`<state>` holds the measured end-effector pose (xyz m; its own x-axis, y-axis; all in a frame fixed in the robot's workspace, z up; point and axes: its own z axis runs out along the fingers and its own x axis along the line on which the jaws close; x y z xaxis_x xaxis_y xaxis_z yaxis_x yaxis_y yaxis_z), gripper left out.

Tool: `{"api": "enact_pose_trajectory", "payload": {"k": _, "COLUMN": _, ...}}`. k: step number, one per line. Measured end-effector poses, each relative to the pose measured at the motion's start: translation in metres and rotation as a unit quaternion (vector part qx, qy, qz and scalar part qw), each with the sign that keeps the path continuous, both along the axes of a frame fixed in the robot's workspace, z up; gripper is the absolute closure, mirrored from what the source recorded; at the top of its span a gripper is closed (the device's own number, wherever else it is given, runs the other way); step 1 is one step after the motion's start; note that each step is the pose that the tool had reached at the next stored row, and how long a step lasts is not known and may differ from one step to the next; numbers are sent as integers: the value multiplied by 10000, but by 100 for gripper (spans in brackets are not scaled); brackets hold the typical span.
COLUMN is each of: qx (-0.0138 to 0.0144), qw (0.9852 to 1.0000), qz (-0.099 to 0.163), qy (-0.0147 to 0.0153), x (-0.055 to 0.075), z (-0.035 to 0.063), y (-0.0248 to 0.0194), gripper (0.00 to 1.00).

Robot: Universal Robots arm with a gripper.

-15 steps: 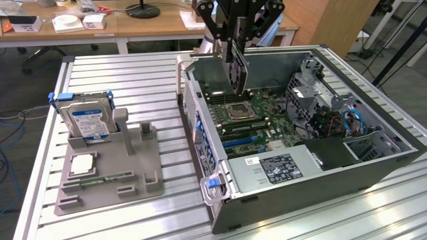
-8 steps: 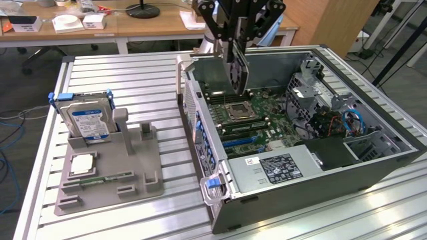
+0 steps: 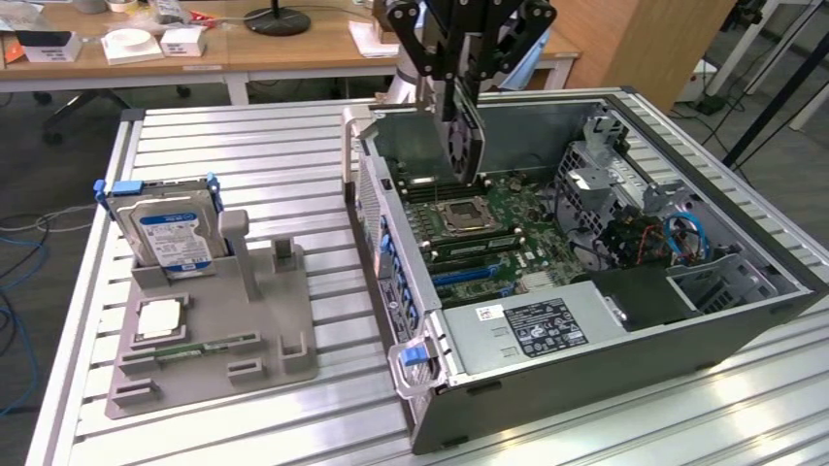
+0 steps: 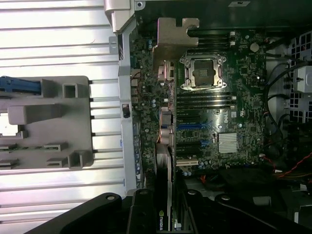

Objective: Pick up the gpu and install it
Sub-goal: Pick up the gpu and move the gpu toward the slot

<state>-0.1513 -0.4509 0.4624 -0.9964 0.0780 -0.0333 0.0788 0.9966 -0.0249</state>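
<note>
The claw [image 4: 165,217] grips the gpu [image 4: 164,161], its long axis roughly level, bracket toward the top of the wrist view, above the motherboard [image 3: 525,216] by the case [image 3: 368,194] wall on the exterior view's left.

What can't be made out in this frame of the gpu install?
- Expansion slot under the gpu: wrist view, hidden by the card itself.
- Arm above the fingers: exterior view, cut off by the top edge.
- Hard drive label text: exterior view, too small.
</note>
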Motion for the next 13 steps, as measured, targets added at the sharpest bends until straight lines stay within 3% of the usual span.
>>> {"api": "enact_pose_trajectory", "payload": {"k": 13, "qx": 0, "qw": 10000, "qz": 0, "qy": 0, "x": 46, "z": 0, "y": 0, "gripper": 74}}
